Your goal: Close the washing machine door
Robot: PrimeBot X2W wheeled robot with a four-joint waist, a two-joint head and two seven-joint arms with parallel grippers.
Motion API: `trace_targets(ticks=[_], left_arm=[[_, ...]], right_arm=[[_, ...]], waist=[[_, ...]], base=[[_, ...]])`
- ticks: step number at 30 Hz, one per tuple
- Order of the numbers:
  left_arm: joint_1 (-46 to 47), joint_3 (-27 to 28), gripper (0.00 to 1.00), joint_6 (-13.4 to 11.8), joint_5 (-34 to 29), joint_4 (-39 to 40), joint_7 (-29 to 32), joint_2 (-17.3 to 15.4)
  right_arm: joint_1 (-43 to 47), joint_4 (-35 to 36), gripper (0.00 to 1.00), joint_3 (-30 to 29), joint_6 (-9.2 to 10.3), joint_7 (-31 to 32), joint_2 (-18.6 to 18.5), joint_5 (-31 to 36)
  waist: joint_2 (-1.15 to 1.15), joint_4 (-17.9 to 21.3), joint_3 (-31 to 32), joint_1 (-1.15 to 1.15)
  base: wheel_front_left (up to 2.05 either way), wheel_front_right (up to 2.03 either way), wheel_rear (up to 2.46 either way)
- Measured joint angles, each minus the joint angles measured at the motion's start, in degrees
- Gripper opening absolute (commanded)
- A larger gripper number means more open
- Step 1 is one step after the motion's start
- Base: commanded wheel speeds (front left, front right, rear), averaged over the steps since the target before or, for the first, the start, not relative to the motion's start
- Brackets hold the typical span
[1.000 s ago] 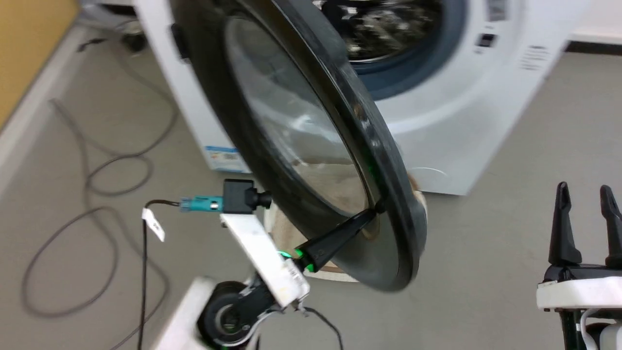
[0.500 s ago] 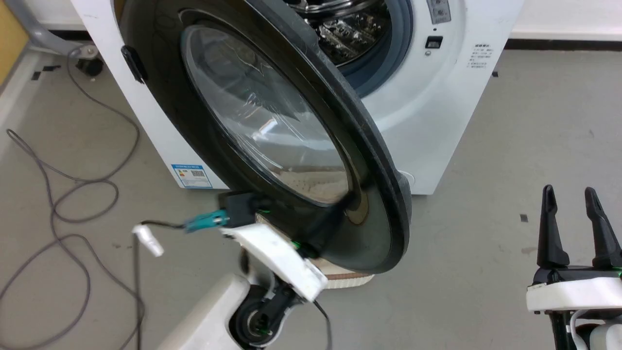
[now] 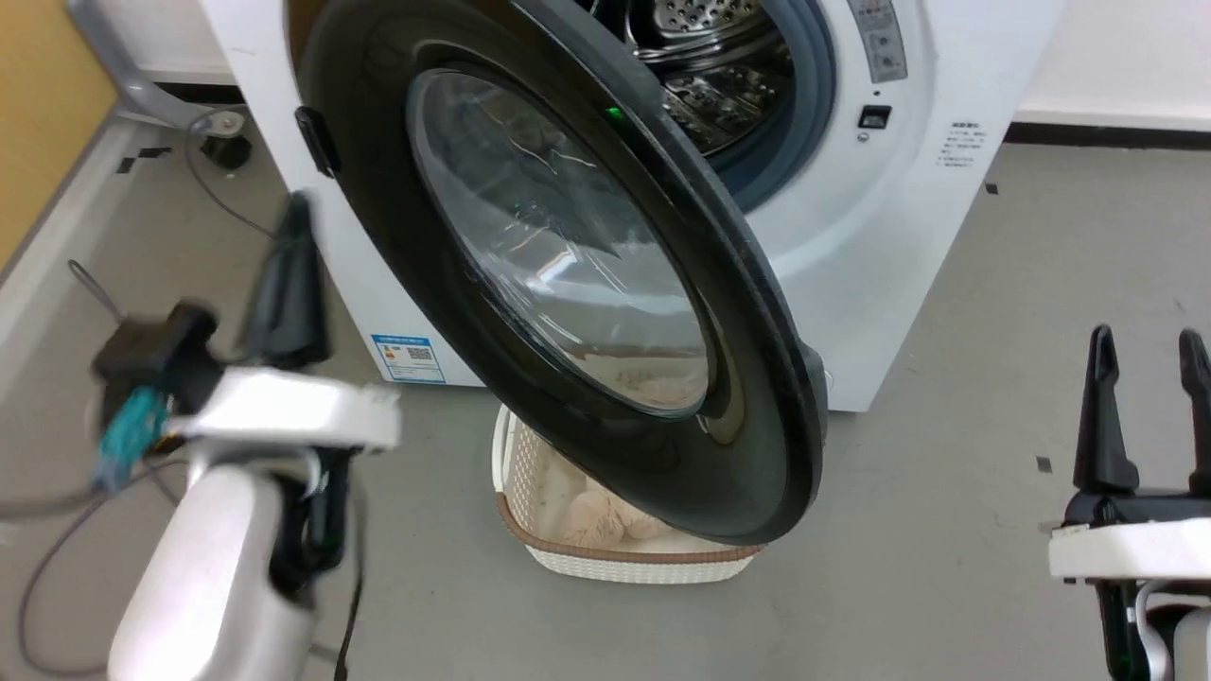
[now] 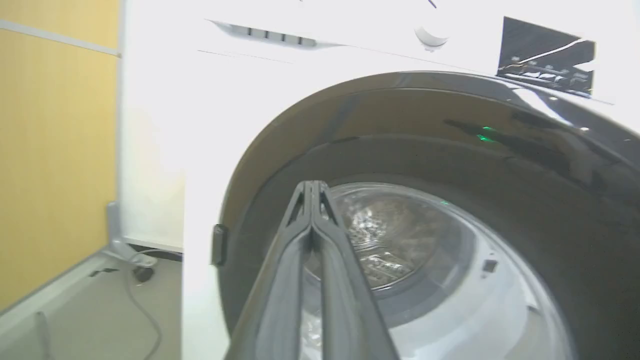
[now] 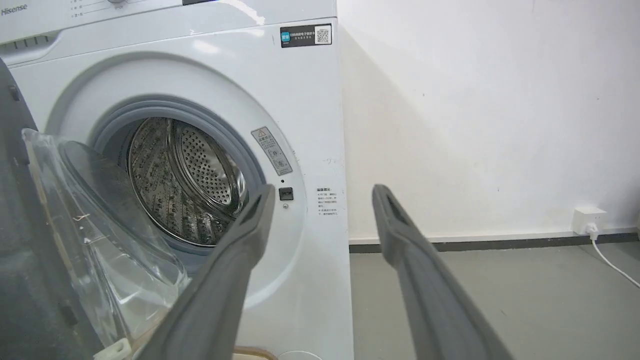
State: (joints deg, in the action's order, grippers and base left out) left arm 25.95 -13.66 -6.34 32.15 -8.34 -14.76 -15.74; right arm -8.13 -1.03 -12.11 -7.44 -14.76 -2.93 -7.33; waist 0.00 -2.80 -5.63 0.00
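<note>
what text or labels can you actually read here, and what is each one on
"Hisense": brand mark on the washing machine, top left of its front.
Black QR sticker, top right: too small to read.
Warning sticker beside the drum opening: too small.
Small print right of it: too small.
Blue label low on the front: blurred.

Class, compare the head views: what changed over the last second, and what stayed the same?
The left gripper, shut, came off the door's lower rim and swung to the robot's left, clear of it. The view also shifted. The door stays ajar; the right gripper stays open, idle at lower right.
</note>
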Motion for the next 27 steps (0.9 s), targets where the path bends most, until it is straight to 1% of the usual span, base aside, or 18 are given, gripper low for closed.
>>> trace_targets(ticks=[1, 3, 7, 8, 9, 11, 14, 15, 16, 17, 19, 22, 25, 27], left_arm=[[-1.44, 1.34, 0.0, -1.57, -3.24, 1.24, 0.01, -0.14], [-4.55, 3.49, 0.0, -3.93, -8.1, 3.66, 0.01, 0.01], [-10.24, 6.66, 0.0, -7.39, -14.79, 6.41, 0.01, 0.13], [-11.56, 7.01, 0.42, -7.88, -16.12, 6.97, 0.01, 0.21], [-12.77, 7.19, 1.0, -8.18, -17.45, 7.4, 0.01, 0.33], [-14.91, 7.17, 1.0, -8.09, -19.23, 8.42, 0.01, 0.92], [-17.59, 7.03, 1.0, -7.04, -20.95, 9.17, 0.01, 2.26], [-18.4, 6.98, 1.0, -6.6, -21.28, 9.31, 0.01, 2.74], [-19.12, 7.0, 1.0, -6.39, -21.59, 9.38, 0.01, 3.2], [-19.73, 7.05, 1.0, -6.0, -21.86, 9.49, 0.01, 3.72], [-21.19, 7.28, 1.0, -5.22, -22.84, 9.48, 0.01, 5.09], [-22.48, 8.01, 1.0, -4.54, -23.54, 9.09, 0.01, 6.21], [-23.35, 9.13, 1.0, -3.48, -23.8, 8.42, 0.01, 7.13], [-23.79, 9.75, 1.0, -2.93, -24.13, 8.0, 0.01, 7.73]], right_arm=[[-0.2, 0.36, 1.0, 0.01, 0.0, 0.0, 0.01, 0.19], [-0.52, 1.15, 1.0, -0.05, 0.0, 0.0, 0.01, 0.32], [-1.59, 3.2, 1.0, 0.01, 0.0, 0.0, 0.0, -0.56], [-2.09, 3.71, 1.0, 0.13, 0.0, 0.0, 0.0, -1.3], [-2.62, 4.22, 1.0, 0.3, 0.0, 0.0, 0.01, -2.36], [-3.71, 5.54, 1.0, 0.8, 0.0, 0.0, 0.0, -4.41], [-5.28, 8.02, 1.0, 2.31, 0.0, -0.01, 0.0, -6.23], [-5.84, 9.01, 0.96, 3.14, 0.0, -0.01, 0.0, -6.89], [-6.43, 10.1, 0.45, 3.82, 0.0, -0.01, 0.0, -7.26], [-6.97, 11.2, 0.0, 4.38, 0.0, -0.02, 0.0, -7.8], [-8.31, 14.08, 0.0, 7.35, 0.0, -0.04, -0.01, -10.1], [-9.25, 17.05, 0.0, 11.21, 0.0, -0.05, -0.01, -13.61], [-10.0, 20.17, 0.0, 16.63, 0.0, -0.05, -0.05, -17.86], [-10.32, 21.9, 0.0, 20.58, 0.0, -0.05, -0.89, -20.14]], waist=[[0.0, -0.19, 0.15, 0.0], [0.0, -0.71, 0.43, 0.0], [0.0, -1.77, 0.9, 0.0], [0.0, -2.03, 0.95, 0.0], [0.0, -2.27, 0.97, 0.0], [0.0, -2.71, 1.02, 0.0], [0.0, -3.34, 1.04, 0.0], [0.0, -3.54, 1.03, 0.0], [0.0, -3.71, 1.03, 0.0], [0.0, -3.87, 1.04, 0.0], [0.0, -4.25, 1.22, 0.0], [0.0, -4.46, 1.47, 0.0], [0.0, -4.55, 1.71, 0.0], [0.0, -4.59, 1.92, 0.0]], base=[[0.0, 0.0, 0.0], [0.0, 0.0, 0.0], [0.0, 0.0, 0.0], [0.0, 0.0, 0.0], [0.0, 0.0, 0.0], [0.0, 0.0, 0.0], [0.0, 0.0, 0.0], [0.0, 0.0, 0.0], [0.0, 0.0, 0.0], [0.0, 0.0, 0.0], [0.0, 0.0, 0.0], [0.0, 0.0, 0.0], [0.0, 0.0, 0.0], [0.0, 0.0, 0.0]])
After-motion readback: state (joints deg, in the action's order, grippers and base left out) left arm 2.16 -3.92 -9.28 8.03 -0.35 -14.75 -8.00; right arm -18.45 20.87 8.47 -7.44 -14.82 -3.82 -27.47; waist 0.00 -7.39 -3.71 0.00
